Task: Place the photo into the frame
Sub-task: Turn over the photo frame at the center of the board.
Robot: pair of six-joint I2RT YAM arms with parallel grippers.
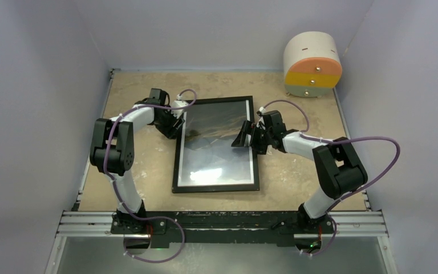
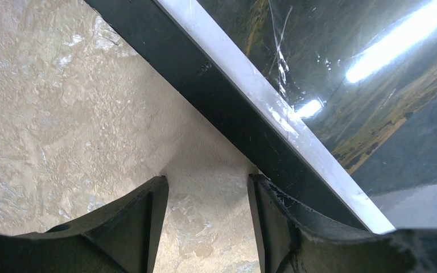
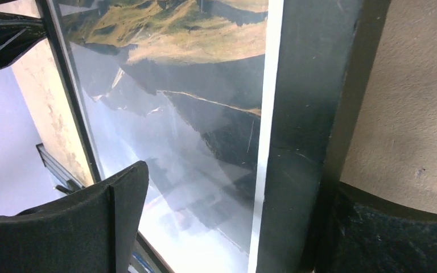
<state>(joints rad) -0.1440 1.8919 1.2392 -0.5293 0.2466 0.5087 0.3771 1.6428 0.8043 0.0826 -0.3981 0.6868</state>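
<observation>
The black frame (image 1: 254,151) lies face up in the middle of the table with the misty mountain photo (image 1: 214,142) showing inside it. My left gripper (image 1: 176,121) is open at the frame's left side. In the left wrist view it (image 2: 207,187) hovers over bare table, its right finger (image 2: 273,216) against the frame's outer edge (image 2: 222,96), and the photo (image 2: 375,85) lies beyond. My right gripper (image 1: 244,138) is open across the frame's right side. In the right wrist view it (image 3: 236,182) straddles the frame bar (image 3: 301,114), with one finger over the photo (image 3: 193,114).
A white, orange and yellow cylinder (image 1: 312,63) stands at the back right corner. Grey walls close in the table on the left, back and right. A metal rail (image 1: 222,222) runs along the near edge by the arm bases.
</observation>
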